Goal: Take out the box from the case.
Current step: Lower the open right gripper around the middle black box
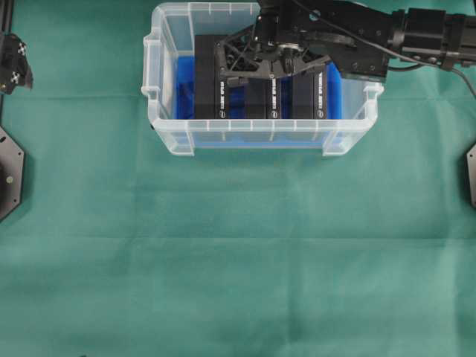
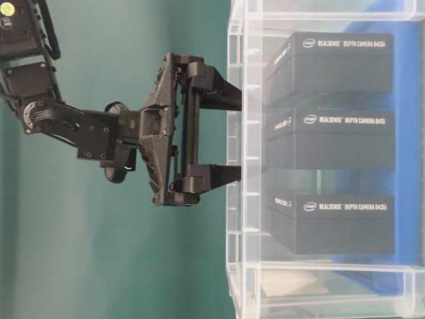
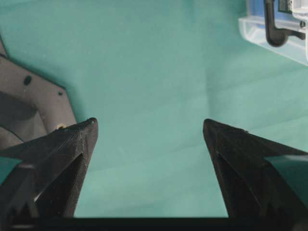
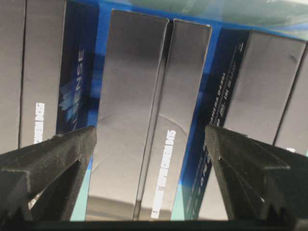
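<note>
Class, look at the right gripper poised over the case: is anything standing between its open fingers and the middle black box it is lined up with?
Nothing visible blocks it. The right gripper is open above the open-topped case, its fingers straddling the middle black box. The neighbouring boxes stand close on either side, leaving narrow gaps for the fingers.

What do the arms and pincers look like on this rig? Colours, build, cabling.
All matte black. The right pincer has a triangulated, truss-like frame carrying two blocky fingers, and a black cable runs along the right arm. On the left pincer, the fingers are wedge-shaped and taper to points. The right's inner edges look serrated. A yellow-green round sticker is visible on the right arm.
</note>
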`<state>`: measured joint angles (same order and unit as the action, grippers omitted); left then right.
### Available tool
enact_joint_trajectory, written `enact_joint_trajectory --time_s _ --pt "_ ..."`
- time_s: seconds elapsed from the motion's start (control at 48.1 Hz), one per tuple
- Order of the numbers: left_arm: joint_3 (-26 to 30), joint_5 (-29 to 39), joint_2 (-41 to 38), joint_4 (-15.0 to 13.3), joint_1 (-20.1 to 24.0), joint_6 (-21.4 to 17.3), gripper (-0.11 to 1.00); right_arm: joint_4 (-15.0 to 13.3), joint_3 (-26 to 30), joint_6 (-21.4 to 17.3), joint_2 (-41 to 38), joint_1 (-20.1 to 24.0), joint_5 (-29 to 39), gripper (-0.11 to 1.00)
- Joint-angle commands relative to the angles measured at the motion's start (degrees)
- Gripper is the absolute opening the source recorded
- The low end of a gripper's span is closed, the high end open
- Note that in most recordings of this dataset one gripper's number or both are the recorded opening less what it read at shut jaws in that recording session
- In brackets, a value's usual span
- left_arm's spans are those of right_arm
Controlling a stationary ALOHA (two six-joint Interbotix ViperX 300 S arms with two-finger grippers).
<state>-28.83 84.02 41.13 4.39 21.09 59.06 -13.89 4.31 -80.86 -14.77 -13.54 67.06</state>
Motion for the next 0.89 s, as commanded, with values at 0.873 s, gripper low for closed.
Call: enact_joint_trajectory --time_s 0.873 --pt "-0.26 -0.26 0.00 0.18 0.18 0.09 0.90 0.00 -1.32 0.00 -2.90 -0.35 -4.31 0.95"
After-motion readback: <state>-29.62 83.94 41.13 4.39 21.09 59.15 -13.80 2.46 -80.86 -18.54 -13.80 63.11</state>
